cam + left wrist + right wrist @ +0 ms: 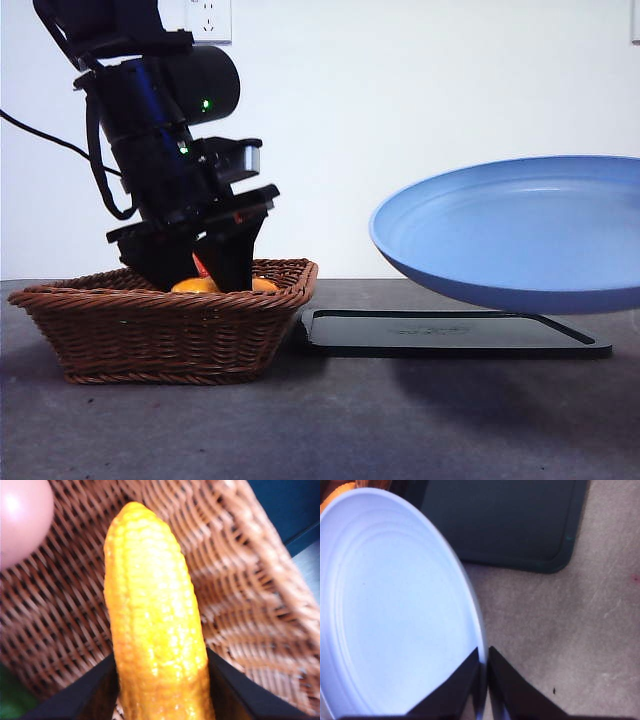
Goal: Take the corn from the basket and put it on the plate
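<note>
Gripping corn (pixel 155 625) between left gripper (pixel 160 690) jaws inside basket (pixel 150 320); right gripper (pixel 484 680) pinching raised plate (pixel 520 235) rim. Next, probably: lifting clear, carrying plateward.

One long yellow-orange bumpy corn cob (pixel 155 630). One shallow brown woven wicker basket (pixel 150 325). One round blue plate (pixel 520 235). One flat black rectangular tray (pixel 450 333). One smooth pinkish ball (pixel 20 517). Two black pincers: left (pixel 160 690), right (pixel 482 680).
</note>
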Controlling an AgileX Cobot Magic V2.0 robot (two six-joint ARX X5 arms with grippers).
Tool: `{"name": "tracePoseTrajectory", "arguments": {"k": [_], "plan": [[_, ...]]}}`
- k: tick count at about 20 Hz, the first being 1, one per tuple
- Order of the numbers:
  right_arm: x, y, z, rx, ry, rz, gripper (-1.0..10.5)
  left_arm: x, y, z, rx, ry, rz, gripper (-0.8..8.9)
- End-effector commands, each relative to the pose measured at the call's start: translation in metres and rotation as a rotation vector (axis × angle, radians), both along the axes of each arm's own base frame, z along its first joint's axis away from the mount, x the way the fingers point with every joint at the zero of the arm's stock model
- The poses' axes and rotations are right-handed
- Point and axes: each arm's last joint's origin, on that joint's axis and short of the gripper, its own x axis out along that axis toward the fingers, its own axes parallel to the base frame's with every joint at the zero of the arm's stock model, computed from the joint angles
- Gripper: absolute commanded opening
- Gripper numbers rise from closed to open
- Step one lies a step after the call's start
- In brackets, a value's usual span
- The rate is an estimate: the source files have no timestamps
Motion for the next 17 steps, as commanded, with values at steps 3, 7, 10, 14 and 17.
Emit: {"name": "tracePoseTrajectory", "arguments": {"k": [3,7,10,14,17], "plan": [[0.008,0.0,0.004,0.037,-0.015,-0.037,0.0,-0.013,0.005,0.064,-0.128,-0.17,-0.011,2.03],[0.023,0.003,-0.002,0.126,0.022,-0.056,0.0,-0.038,0.003,0.115,-0.397,-0.244,-0.135,2.03],[0.037,0.006,-0.008,0.228,0.052,-0.057,0.0,-0.052,-0.013,0.122,-0.443,-0.262,-0.232,2.04],[0.05,0.008,-0.02,0.281,0.121,-0.048,0.0,-0.062,-0.049,0.099,-0.396,-0.223,-0.387,2.04],[0.052,0.008,-0.023,0.29,0.139,-0.041,0.0,-0.063,-0.07,0.075,-0.348,-0.172,-0.454,2.06]]}}
